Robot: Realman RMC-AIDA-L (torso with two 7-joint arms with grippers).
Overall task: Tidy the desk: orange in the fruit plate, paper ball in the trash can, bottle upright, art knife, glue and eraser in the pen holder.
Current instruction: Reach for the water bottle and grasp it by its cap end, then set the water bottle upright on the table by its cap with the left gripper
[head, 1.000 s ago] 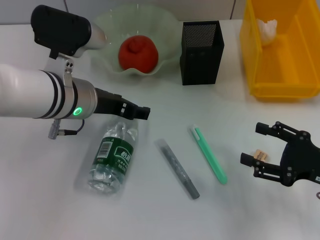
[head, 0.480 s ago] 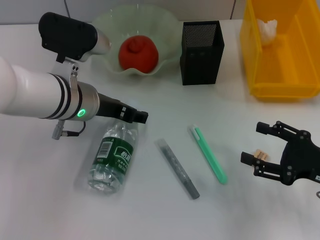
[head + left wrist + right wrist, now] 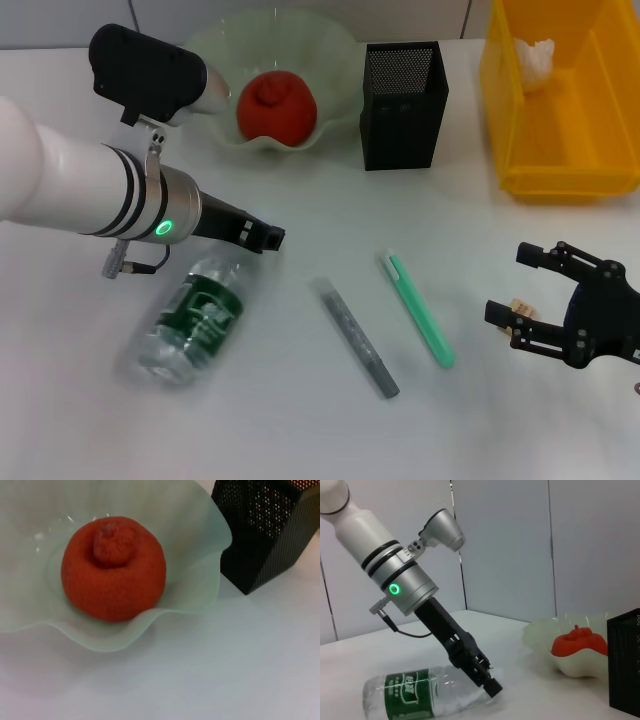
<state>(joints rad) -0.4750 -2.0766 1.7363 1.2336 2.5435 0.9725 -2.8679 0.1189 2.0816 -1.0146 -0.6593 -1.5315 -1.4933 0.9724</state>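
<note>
The bottle (image 3: 190, 317) lies on its side at the lower left of the desk (image 3: 300, 420), its cap hidden beneath the left gripper (image 3: 262, 238); whether those fingers grip the neck I cannot tell. The orange (image 3: 276, 104) sits in the fruit plate (image 3: 340, 60), the paper ball (image 3: 534, 58) in the trash can (image 3: 560, 170). At lower right, the right gripper (image 3: 522, 300) is spread apart above the table, one finger over the half-hidden eraser (image 3: 519, 307).

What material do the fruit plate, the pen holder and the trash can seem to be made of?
The fruit plate: translucent pale-green plastic or perhaps glass, smooth, with a thin wavy rim.
The pen holder: black perforated metal mesh, matte, with tiny holes that let light through.
The trash can: bright yellow plastic, probably moulded, smooth and slightly glossy.
</note>
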